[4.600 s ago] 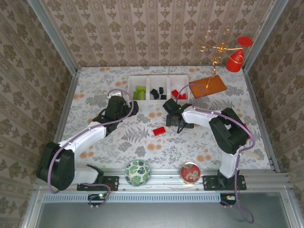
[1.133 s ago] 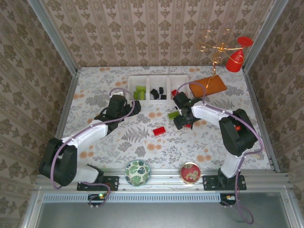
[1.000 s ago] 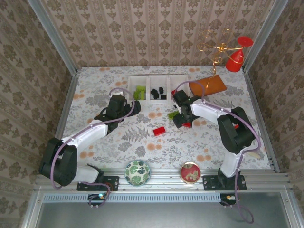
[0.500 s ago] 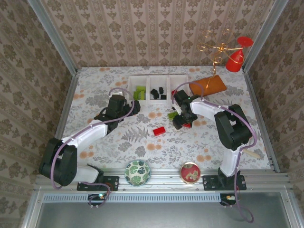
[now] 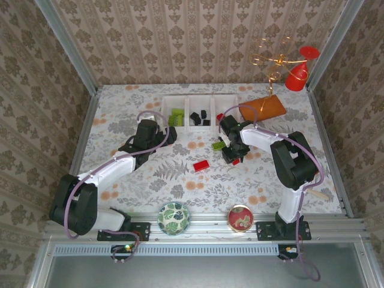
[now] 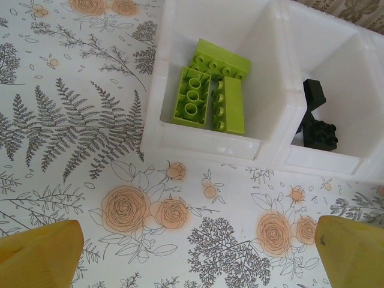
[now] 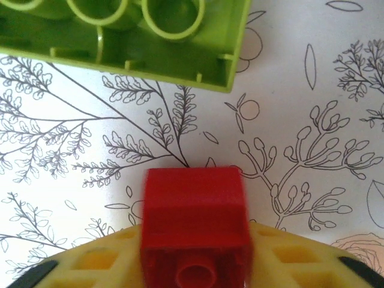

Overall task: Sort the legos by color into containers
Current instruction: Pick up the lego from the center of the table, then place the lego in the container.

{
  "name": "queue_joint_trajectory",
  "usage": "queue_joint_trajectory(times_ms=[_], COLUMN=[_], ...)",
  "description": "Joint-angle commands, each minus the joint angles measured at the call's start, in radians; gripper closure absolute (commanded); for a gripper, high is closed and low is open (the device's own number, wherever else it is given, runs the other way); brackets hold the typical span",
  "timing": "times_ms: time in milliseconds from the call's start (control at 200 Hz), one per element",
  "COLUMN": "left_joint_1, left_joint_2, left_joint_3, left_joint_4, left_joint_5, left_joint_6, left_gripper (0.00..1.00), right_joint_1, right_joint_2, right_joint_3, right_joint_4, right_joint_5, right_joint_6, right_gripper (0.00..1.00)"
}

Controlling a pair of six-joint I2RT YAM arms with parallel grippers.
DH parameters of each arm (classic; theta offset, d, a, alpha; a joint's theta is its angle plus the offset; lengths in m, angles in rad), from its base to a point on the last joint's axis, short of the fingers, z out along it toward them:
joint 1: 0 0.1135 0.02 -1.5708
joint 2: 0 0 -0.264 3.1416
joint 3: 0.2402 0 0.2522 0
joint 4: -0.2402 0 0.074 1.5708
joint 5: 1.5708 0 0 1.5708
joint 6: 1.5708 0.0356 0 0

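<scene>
Floral tabletop [image 7: 312,108]; right gripper [image 5: 235,157] pinches red brick [image 7: 195,225], green brick [image 7: 120,42] just beyond.

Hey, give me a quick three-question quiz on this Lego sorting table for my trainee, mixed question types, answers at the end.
1. True or false: the lime green plastic bricks share a compartment of the white plastic three-compartment tray with the black plastic bricks.
2. The right pincer grips: A, a small red plastic brick; B, a green brick; C, a black brick.
3. Fill in: the left pincer stands ___.
Key: 1 false; 2 A; 3 open.
</scene>
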Motion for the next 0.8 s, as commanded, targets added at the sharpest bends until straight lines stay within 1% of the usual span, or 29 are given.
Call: queue_joint_trajectory(times_ms=[0, 110, 350, 445, 515, 650, 800], left_joint_1=[0.008, 0.008, 0.009, 0.009, 0.009, 0.009, 0.009], left_joint_2=[-0.028, -0.037, -0.052, -0.056, -0.058, -0.062, -0.066], left_joint_3=[0.008, 0.006, 0.001, 0.002, 0.0, -0.001, -0.004], left_joint_4=[-0.003, -0.006, -0.011, -0.014, -0.014, -0.015, -0.017], left_joint_5=[-0.012, -0.018, -0.027, -0.029, -0.029, -0.03, -0.028], left_joint_6=[0.001, 0.002, 0.008, 0.011, 0.013, 0.017, 0.023], left_gripper=[0.0, 0.0, 0.0, 0.0, 0.0, 0.0, 0.0], right_joint_1=[0.013, 0.024, 0.049, 0.059, 0.067, 0.086, 0.09], right_joint_2=[0.01, -0.007, -0.117, -0.164, -0.184, -0.167, -0.07], right_joint_3=[-0.007, -0.01, 0.002, 0.026, 0.062, 0.161, 0.285], right_joint_4=[-0.015, -0.022, -0.037, -0.031, -0.029, -0.013, 0.019], right_joint_5=[-0.006, 0.012, 0.081, 0.122, 0.156, 0.247, 0.382], right_joint_6=[0.013, 0.018, 0.051, 0.073, 0.09, 0.12, 0.152], right_gripper=[0.64, 0.71, 0.77, 0.81, 0.81, 0.81, 0.82])
